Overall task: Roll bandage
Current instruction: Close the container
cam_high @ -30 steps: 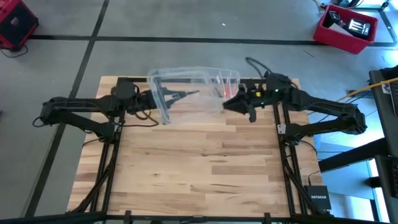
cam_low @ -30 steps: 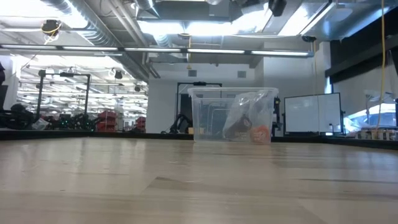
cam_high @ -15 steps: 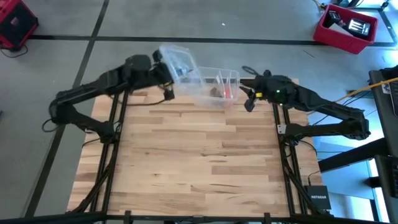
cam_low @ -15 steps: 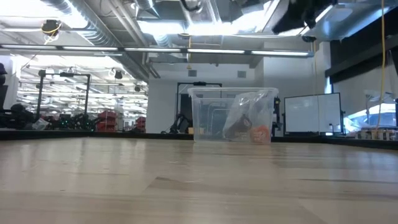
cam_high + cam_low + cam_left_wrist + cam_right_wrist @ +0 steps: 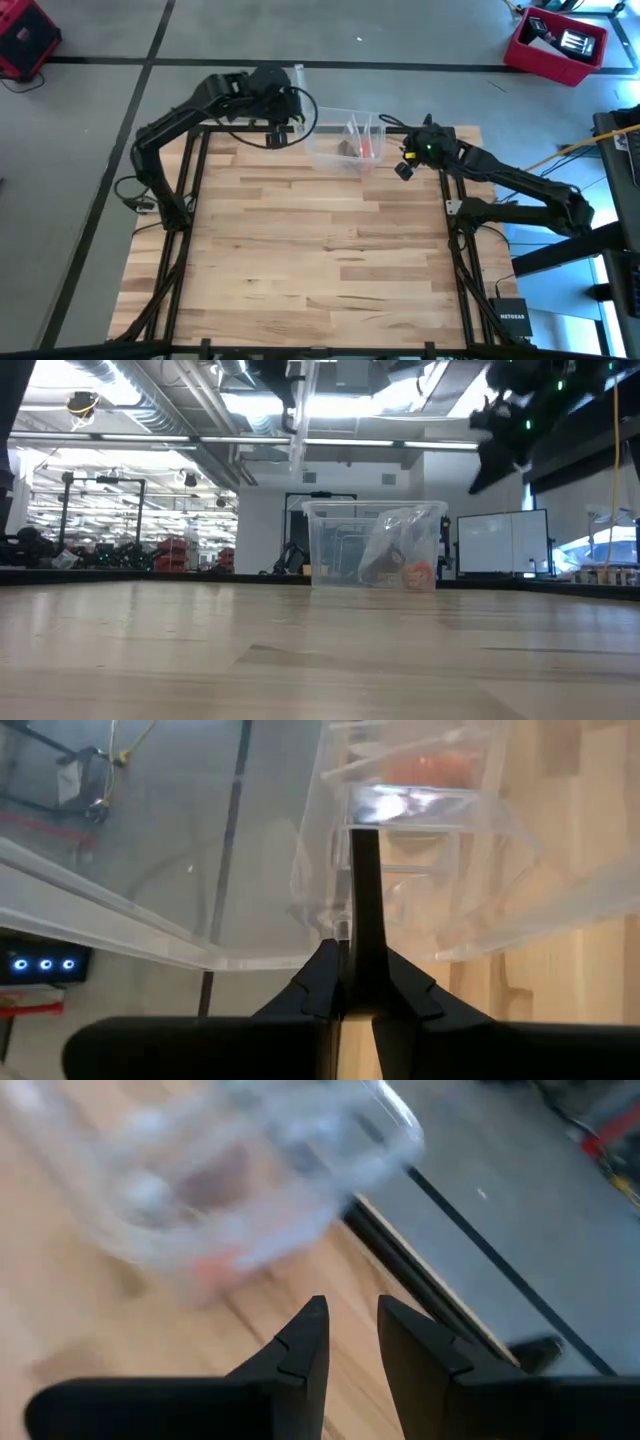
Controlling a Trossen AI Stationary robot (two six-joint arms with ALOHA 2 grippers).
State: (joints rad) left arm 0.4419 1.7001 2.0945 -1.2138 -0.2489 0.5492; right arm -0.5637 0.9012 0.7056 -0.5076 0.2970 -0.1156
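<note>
A clear plastic box [image 5: 330, 152] stands at the table's far edge, open at the top. In it lies a clear bag [image 5: 400, 538] with the dark brown bandage [image 5: 348, 148] [image 5: 382, 568] inside. My left gripper [image 5: 288, 112] [image 5: 352, 945] is high above the box's left end, shut on the box's clear lid [image 5: 300, 85] [image 5: 298, 420]. My right gripper [image 5: 403, 168] [image 5: 490, 460] [image 5: 352, 1315] hovers off the box's right end, slanting down. It is narrowly open with nothing between its fingers. My left gripper pinches the lid's rim [image 5: 345, 925] between its two fingers, which slant downward. The lid stands on edge, lifted clear of the box and the table, and stretches away beyond the fingertips.
An orange-red item [image 5: 418, 573] lies in the bag beside the bandage. The bare wooden tabletop [image 5: 320, 260] stretches from the box to the near edge. A red bin [image 5: 555, 45] stands on the floor beyond the far right corner.
My left gripper has come down a little with the lid and swung toward the far edge. The lid has tipped from flat to standing on edge. My right gripper has come down beside the box's right end and turned at the wrist.
</note>
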